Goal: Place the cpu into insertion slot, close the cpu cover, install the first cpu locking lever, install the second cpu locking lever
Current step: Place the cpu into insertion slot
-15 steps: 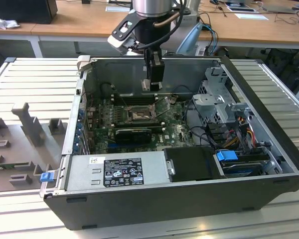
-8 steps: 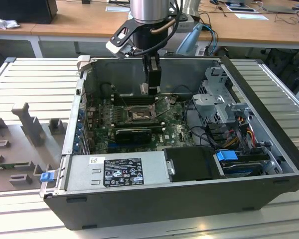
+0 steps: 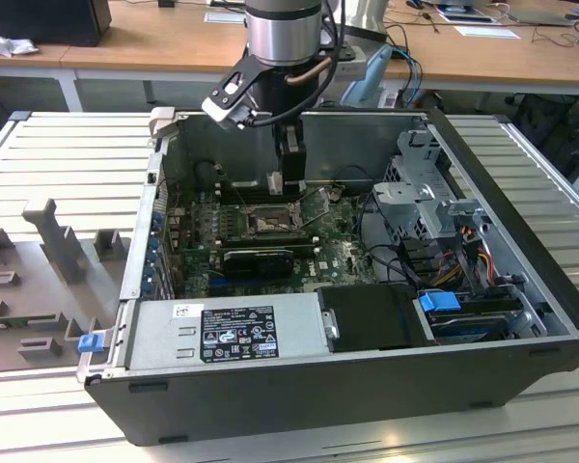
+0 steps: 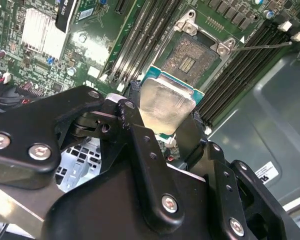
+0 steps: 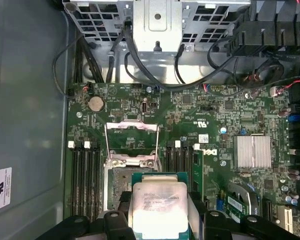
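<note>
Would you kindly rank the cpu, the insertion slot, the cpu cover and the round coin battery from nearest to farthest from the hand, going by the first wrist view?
1. The cpu, gripped in the hand.
2. The insertion slot, on the board beside the cpu.
3. The cpu cover, raised open beyond the slot.
4. The coin battery, farther out past the cover.

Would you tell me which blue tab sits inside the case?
The blue tab beside the black box; the other hangs off the case's outer corner.
</note>
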`<state>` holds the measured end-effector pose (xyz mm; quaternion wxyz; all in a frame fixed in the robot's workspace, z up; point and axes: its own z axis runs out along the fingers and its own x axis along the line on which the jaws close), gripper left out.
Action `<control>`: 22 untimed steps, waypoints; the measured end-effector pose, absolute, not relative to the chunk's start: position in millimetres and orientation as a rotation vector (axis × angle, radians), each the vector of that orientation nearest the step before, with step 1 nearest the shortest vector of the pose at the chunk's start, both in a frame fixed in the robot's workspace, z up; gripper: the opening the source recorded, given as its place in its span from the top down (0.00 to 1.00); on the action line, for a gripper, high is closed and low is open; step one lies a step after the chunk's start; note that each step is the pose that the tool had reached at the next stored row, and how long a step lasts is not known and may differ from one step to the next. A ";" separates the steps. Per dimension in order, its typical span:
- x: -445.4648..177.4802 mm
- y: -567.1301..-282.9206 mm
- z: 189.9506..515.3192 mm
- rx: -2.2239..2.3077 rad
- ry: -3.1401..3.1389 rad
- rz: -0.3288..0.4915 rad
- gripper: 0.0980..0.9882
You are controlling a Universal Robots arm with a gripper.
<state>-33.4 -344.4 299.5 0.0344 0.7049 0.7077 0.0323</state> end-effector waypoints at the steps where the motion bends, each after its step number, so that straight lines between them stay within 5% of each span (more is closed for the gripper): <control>1: -33.5 -344.4 298.3 2.168 2.175 0.099 0.52; 22: -36.1 -343.3 255.2 2.166 2.178 0.099 0.52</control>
